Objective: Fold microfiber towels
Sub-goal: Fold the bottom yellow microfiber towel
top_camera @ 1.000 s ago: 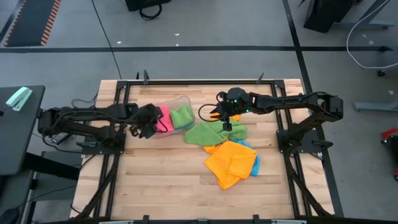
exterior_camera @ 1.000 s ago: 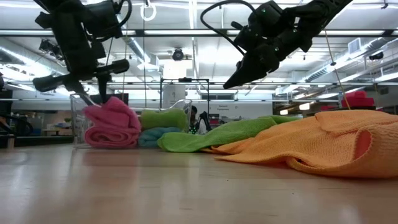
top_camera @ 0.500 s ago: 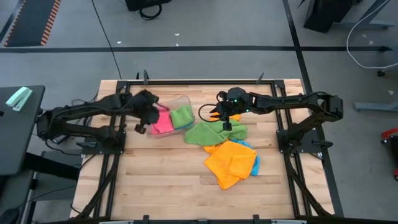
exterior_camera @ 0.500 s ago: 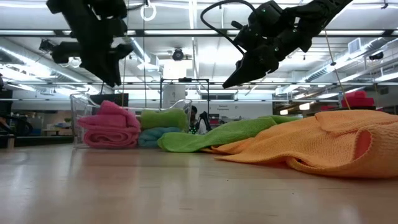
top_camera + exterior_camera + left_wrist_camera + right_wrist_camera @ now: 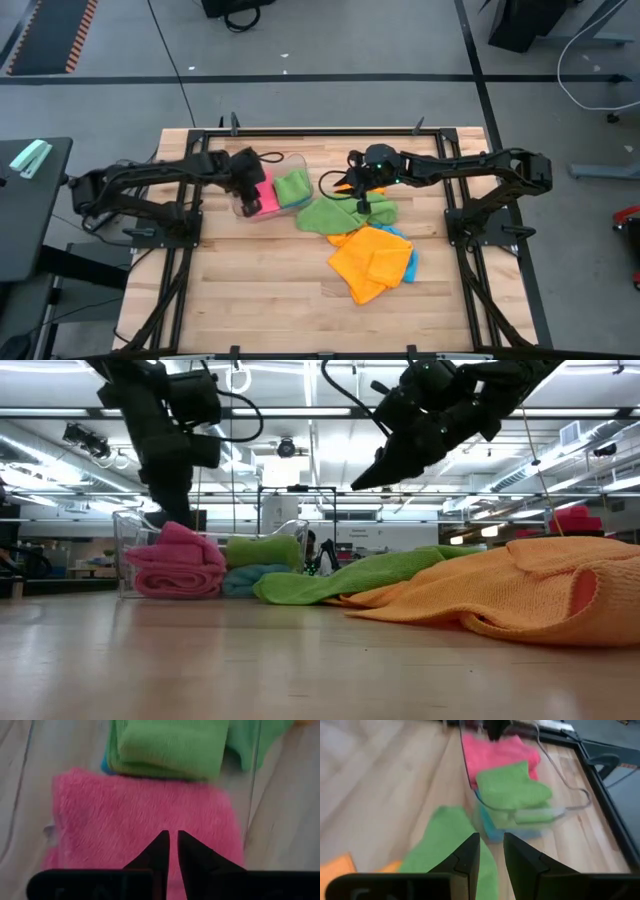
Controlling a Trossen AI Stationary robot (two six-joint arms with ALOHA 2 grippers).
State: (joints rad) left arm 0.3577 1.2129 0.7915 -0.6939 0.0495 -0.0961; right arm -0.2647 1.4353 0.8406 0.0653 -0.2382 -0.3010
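The high view looks straight down on the whole desk (image 5: 260, 290). The low view looks level across it into the room. Each wrist view peers closely past its own claw; all four share the clear tub (image 5: 290, 160) holding the pink towel (image 5: 140, 820)

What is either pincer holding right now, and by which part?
Nothing. The left pincer hangs nearly shut above the pink towel in the tub; the right pincer hangs empty above the loose green towel.

Both arms are held raised: the left gripper (image 5: 173, 851) with jaws nearly together, the right gripper (image 5: 491, 851) with a narrow gap.
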